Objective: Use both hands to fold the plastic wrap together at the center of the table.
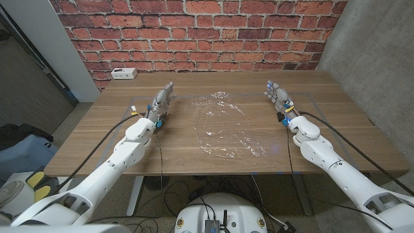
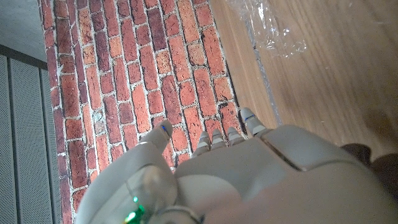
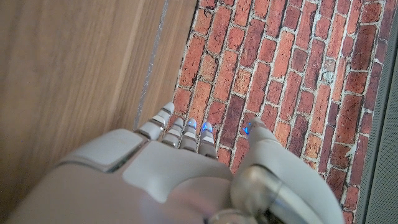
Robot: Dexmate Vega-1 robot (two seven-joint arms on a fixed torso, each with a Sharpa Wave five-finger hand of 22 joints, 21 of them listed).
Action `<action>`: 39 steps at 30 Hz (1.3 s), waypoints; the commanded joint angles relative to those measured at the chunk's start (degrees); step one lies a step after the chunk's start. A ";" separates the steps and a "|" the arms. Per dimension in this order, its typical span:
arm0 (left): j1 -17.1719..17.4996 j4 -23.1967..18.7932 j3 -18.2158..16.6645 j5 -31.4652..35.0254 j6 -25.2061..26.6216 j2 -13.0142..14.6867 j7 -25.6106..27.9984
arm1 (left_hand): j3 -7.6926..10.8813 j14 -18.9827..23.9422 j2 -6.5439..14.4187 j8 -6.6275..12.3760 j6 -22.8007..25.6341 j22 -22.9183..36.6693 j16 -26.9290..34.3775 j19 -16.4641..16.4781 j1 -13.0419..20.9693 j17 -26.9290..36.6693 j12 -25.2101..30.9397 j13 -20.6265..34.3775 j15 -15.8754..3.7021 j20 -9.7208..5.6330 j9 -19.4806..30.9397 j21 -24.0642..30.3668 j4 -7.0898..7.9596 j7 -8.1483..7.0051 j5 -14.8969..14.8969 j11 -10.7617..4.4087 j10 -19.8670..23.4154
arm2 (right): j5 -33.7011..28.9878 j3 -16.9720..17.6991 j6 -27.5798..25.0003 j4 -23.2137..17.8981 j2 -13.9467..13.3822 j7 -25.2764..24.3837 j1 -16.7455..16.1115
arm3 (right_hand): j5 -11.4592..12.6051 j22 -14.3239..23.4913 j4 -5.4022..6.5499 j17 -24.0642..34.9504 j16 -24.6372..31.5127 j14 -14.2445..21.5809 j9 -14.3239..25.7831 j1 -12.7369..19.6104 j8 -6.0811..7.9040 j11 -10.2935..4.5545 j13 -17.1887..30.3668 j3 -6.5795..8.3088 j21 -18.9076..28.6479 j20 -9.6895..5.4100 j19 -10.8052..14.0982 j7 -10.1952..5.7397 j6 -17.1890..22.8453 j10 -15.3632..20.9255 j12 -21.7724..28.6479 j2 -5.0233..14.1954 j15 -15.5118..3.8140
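Clear plastic wrap [image 1: 223,126] lies spread and crinkled at the centre of the wooden tabletop [image 1: 349,123] in the head view. The left hand [image 1: 161,103] stands at the sheet's 9 o'clock side, just beside its edge, fingers extended and holding nothing. The right hand [image 1: 279,97] stands at 3 o'clock, a little clear of the film, fingers likewise extended and empty.

Left wrist view: the left hand [image 2: 249,180] shows straight fingers [image 2: 247,118] with a gap to the thumb; a crumpled edge of wrap [image 2: 273,31] lies ahead of them on the tabletop.

Right wrist view: the right hand [image 3: 155,180] shows fingers [image 3: 186,134] straight, thumb apart, bare wood alongside.

Handling judgement: the film is very light, limp and clingy, likely to slip, stick to itself or tear. Take hold at opposite side edges by pinching, then draw both inward.
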 commanded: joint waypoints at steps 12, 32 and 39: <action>-1.56 1.98 0.81 0.68 -0.41 -0.25 -1.59 | 0.36 -0.31 -0.24 0.32 -0.05 0.21 0.50 -4.31 0.38 0.26 0.43 0.22 0.06 0.19 0.19 0.23 -0.15 0.00 0.34 -0.13 -0.20 | -1.60 -0.21 -1.56 -2.01 -1.39 -2.16 -1.17 | 0.25 0.20 -0.25 0.13 0.44 0.44 0.20 0.92 0.41 -0.07 0.23 0.52 0.33 0.13 0.87 -0.06 0.58 0.54 0.34 -0.18 -0.32; -2.01 2.28 1.79 2.62 -0.76 -0.09 -1.20 | 0.24 1.21 -0.49 0.99 2.42 0.23 0.85 -2.67 0.10 0.20 0.92 0.24 0.29 0.35 0.26 0.21 -0.34 -0.64 0.31 -0.26 1.30 | -9.56 -2.08 -7.38 -10.16 -5.36 -10.71 -3.88 | 0.70 0.38 -0.43 0.65 1.95 3.97 0.38 1.89 0.84 1.02 0.45 1.45 0.66 5.63 1.79 -0.59 2.10 2.57 1.01 0.15 2.03; -2.32 2.54 2.11 2.73 -0.53 -0.23 -1.51 | 0.15 1.93 -0.65 1.17 3.56 0.23 0.97 -1.96 -0.05 0.19 1.13 0.25 0.42 0.59 0.27 0.22 -0.41 -0.76 0.28 -0.35 2.01 | -13.49 -2.70 -10.10 -13.87 -7.12 -14.16 -5.16 | 0.80 0.40 -0.51 0.76 2.14 4.43 0.41 2.12 0.88 1.22 0.51 1.65 0.67 5.75 1.85 -0.63 2.31 3.18 1.20 0.20 2.03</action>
